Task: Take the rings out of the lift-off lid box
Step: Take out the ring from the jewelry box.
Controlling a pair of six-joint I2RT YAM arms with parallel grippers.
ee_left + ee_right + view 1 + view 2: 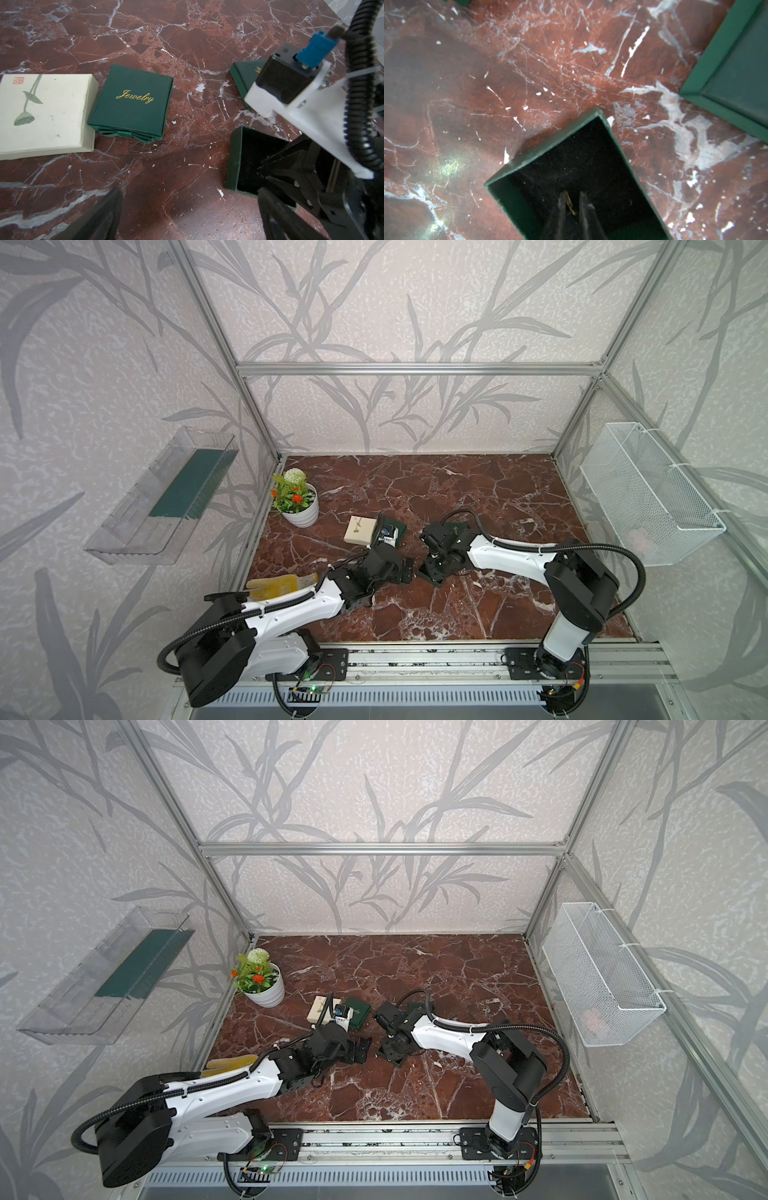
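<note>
The lift-off lid box [550,143] is dark green with a black lining and stands open on the marble; it also shows in the left wrist view as the box [234,162]. Its lid [726,62] lies on the table beside it. My right gripper [572,195] reaches down into the box, its fingers nearly together around a thin gold ring [570,202]. The ring leans on one finger, and I cannot tell whether both press on it. My left gripper [187,207] hovers wide open and empty just beside the box, low over the table [409,570].
A closed green box marked "Jewelry" [131,101] and a white box with a lotus drawing [41,114] lie behind the left arm. A flower pot [301,508] stands at the back left. A yellow glove [278,587] lies by the left arm. A wire basket [648,493] hangs on the right wall.
</note>
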